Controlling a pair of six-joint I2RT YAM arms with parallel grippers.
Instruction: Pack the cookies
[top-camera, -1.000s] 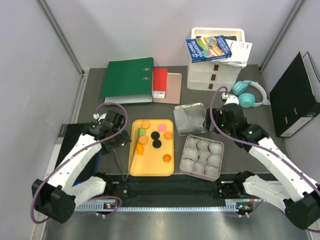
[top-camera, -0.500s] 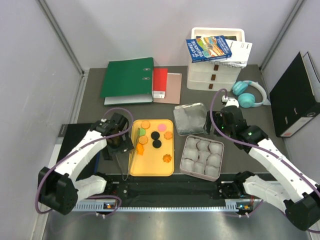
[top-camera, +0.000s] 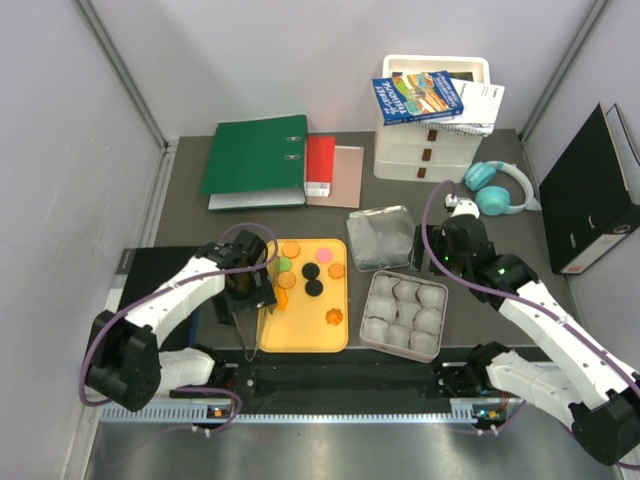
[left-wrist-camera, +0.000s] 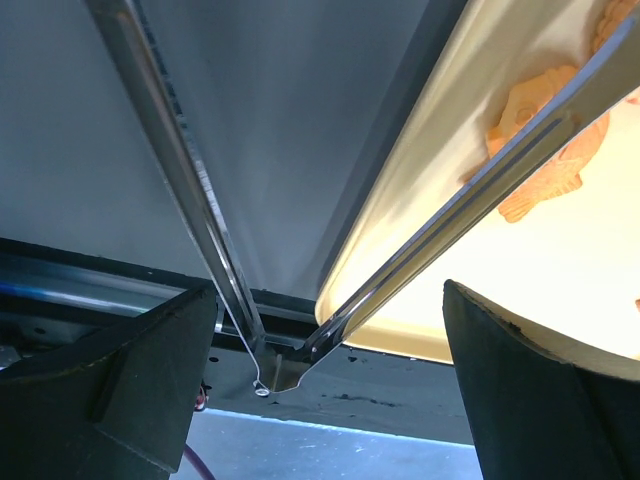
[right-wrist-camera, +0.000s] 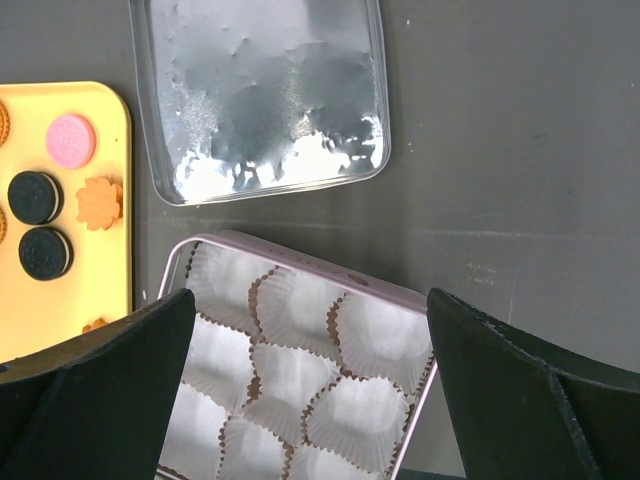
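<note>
Several cookies lie on the yellow tray (top-camera: 305, 335): orange ones (top-camera: 291, 249), two black (top-camera: 312, 279), a green (top-camera: 284, 264) and a pink (top-camera: 324, 255). Metal tongs (top-camera: 262, 310) rest along the tray's left edge, hinge end toward me. My left gripper (top-camera: 247, 296) hangs open over them; in the left wrist view both tong arms (left-wrist-camera: 200, 210) run between my wide-apart fingers (left-wrist-camera: 100, 390), one arm crossing an orange fish-shaped cookie (left-wrist-camera: 545, 165). My right gripper (top-camera: 445, 255) is open above the tin of white paper cups (right-wrist-camera: 300, 345), holding nothing.
The tin's clear lid (top-camera: 380, 238) lies behind the tin (top-camera: 403, 312). At the back are a green binder (top-camera: 256, 158), a red booklet (top-camera: 320, 165), a white drawer unit (top-camera: 432, 125) with books on top, teal headphones (top-camera: 497, 186) and a black binder (top-camera: 592, 190).
My left gripper has swung right, from beside the tray to over the tongs at its left edge. The right arm has barely shifted.
</note>
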